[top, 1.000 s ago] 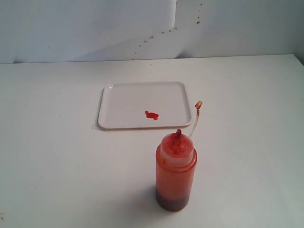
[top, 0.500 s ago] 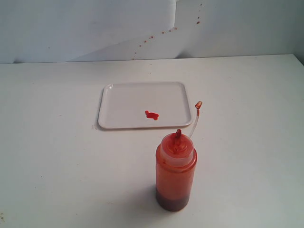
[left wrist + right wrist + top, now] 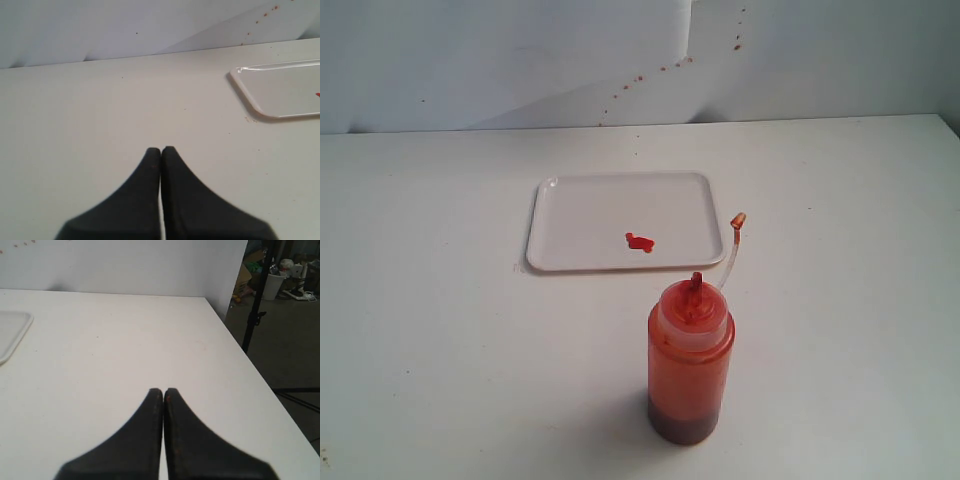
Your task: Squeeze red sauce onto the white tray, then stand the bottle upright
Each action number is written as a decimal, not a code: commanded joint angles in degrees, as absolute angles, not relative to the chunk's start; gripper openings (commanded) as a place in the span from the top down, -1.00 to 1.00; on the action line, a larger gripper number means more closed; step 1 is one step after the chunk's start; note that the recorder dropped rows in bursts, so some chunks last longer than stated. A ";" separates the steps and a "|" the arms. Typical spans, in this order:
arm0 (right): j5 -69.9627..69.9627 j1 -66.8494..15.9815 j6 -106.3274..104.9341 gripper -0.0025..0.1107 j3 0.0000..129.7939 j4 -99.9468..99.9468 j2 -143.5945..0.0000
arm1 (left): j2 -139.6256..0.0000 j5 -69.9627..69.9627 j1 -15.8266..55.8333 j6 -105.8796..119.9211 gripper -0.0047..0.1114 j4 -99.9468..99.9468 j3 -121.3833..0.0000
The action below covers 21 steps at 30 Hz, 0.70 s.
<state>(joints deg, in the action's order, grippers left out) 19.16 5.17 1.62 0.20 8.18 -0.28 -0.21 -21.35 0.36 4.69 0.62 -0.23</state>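
Note:
The white tray (image 3: 625, 220) lies flat near the table's middle, and a small glossy blob of red sauce (image 3: 639, 242) sits on its near part. In front of it the orange-red bottle (image 3: 690, 365) stands upright, its nozzle open and its tethered cap (image 3: 737, 221) curling up to the right. Neither arm shows in the exterior view. My left gripper (image 3: 161, 149) is shut with nothing in it, over bare table, with a corner of the white tray (image 3: 280, 92) off to one side. My right gripper (image 3: 163, 390) is also shut and empty; a sliver of the white tray (image 3: 11, 332) shows.
Dark red specks dot the white back wall (image 3: 650, 75). In the right wrist view the table edge (image 3: 250, 365) drops off to a floor with a black stand pole (image 3: 257, 295) and clutter.

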 commanded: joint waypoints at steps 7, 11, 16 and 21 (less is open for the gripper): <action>19.29 4.20 1.74 0.94 0.00 7.91 0.00 | 0.00 -21.03 0.27 4.85 0.89 0.72 0.00; 19.29 2.80 1.59 0.94 0.00 8.17 0.00 | 0.00 -21.03 0.27 4.85 0.89 0.72 0.00; 19.29 2.66 1.59 0.94 0.00 8.17 0.00 | 0.00 -21.03 0.27 4.85 0.89 0.72 0.00; 19.29 2.66 1.59 0.94 0.00 8.17 0.00 | 0.00 -21.03 0.27 4.85 0.89 0.72 0.00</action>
